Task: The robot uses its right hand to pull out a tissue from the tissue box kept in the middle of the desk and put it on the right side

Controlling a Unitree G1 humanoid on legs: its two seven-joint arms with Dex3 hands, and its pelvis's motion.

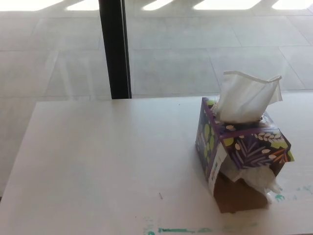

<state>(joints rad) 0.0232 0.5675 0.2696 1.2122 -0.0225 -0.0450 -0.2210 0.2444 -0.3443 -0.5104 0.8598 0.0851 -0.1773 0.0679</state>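
One tissue hides the tissue box slot.

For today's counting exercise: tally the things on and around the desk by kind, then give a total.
Tissue box: 1
Tissue sticking up from the box: 1
White desk: 1
Black pillar behind the desk: 1
Robot hands in view: 0
Total: 4
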